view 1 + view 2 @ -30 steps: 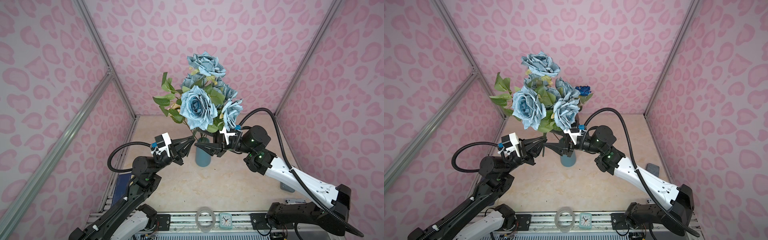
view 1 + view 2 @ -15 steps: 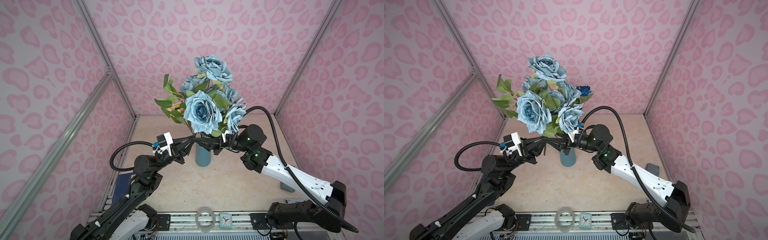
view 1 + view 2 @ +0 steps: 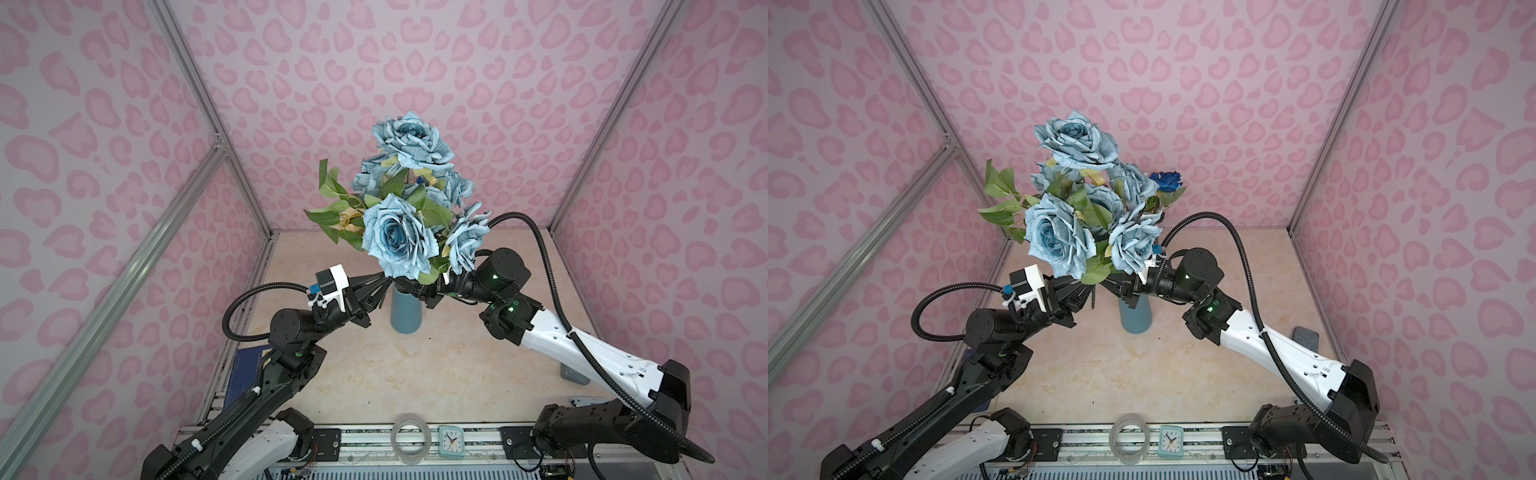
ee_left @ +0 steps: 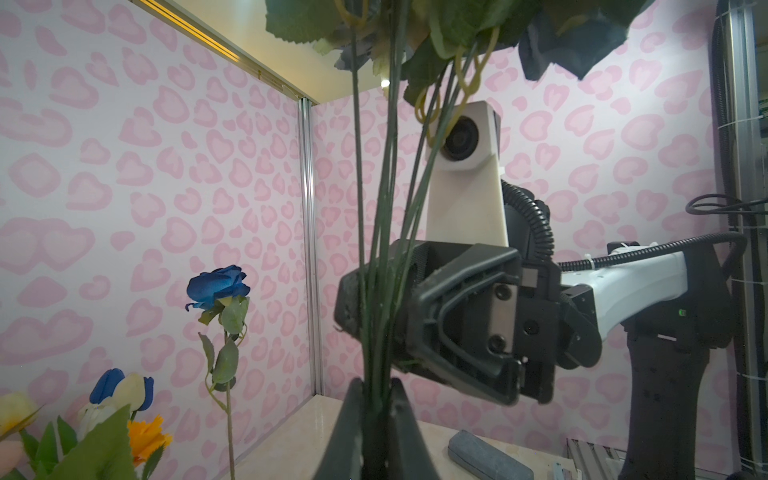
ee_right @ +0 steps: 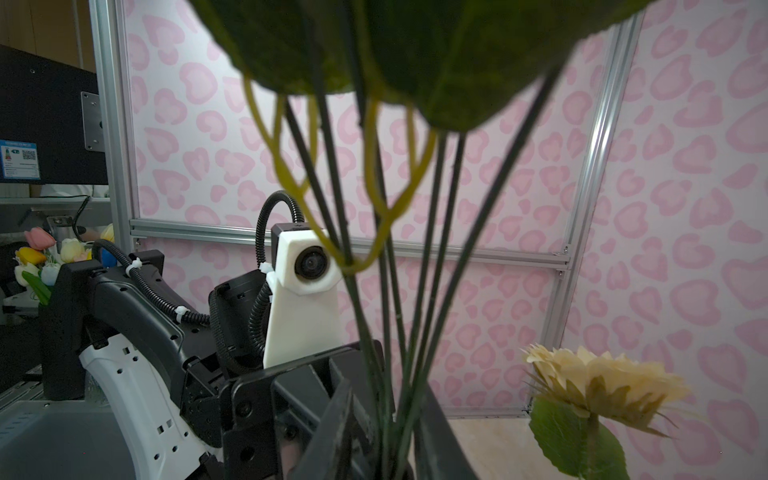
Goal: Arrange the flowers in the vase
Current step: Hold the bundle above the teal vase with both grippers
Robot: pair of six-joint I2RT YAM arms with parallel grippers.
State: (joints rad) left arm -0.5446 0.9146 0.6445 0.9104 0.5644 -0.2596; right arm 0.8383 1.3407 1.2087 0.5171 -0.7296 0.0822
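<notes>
One pincer now holds the dusty-blue rose bunch (image 3: 395, 241) high in front of the vase (image 3: 406, 309). The left pincer (image 3: 384, 283) stays clamped on the stems. The right pincer (image 3: 409, 286), wide a second ago, has narrowed onto them well above the table. Closing the right on the stems, then letting go with the left, looks next.

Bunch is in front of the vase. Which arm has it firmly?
Left. The left gripper is shut on the bunch stems high in front of the vase. The right gripper brackets the same stems, but a firm grip isn't clear.
</notes>
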